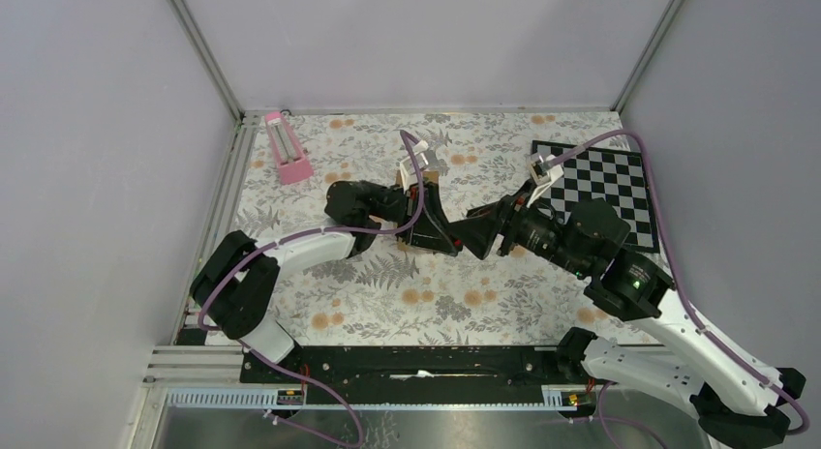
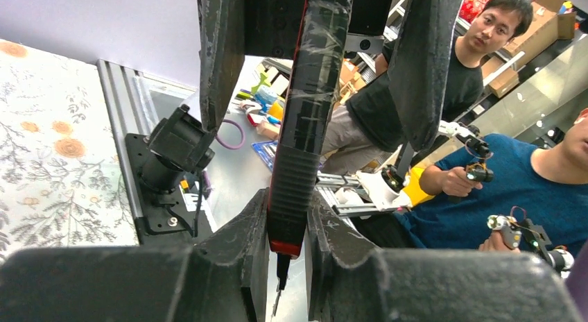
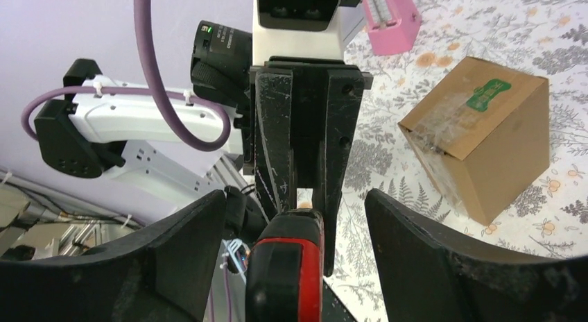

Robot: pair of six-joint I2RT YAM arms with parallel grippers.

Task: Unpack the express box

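The express box [image 3: 478,134], a brown taped carton with a green sticker, stands on the floral cloth; in the top view it [image 1: 420,176] is partly hidden behind my left wrist. My left gripper [image 1: 433,228] is shut on a black-and-red utility knife [image 2: 298,148], with a thin blade tip showing below its fingers [image 2: 253,246]. My right gripper [image 1: 476,238] faces it, open wide. Its fingers [image 3: 416,246] stand either side of the knife's red-and-black end [image 3: 288,273] without touching it. Both grippers meet above mid-table, just to the right of the box.
A pink metronome-like object [image 1: 288,147] lies at the back left. A black-and-white chessboard [image 1: 610,183] lies at the back right. Grey walls and metal rails enclose the table. Two people sit beyond the near edge [image 2: 485,72].
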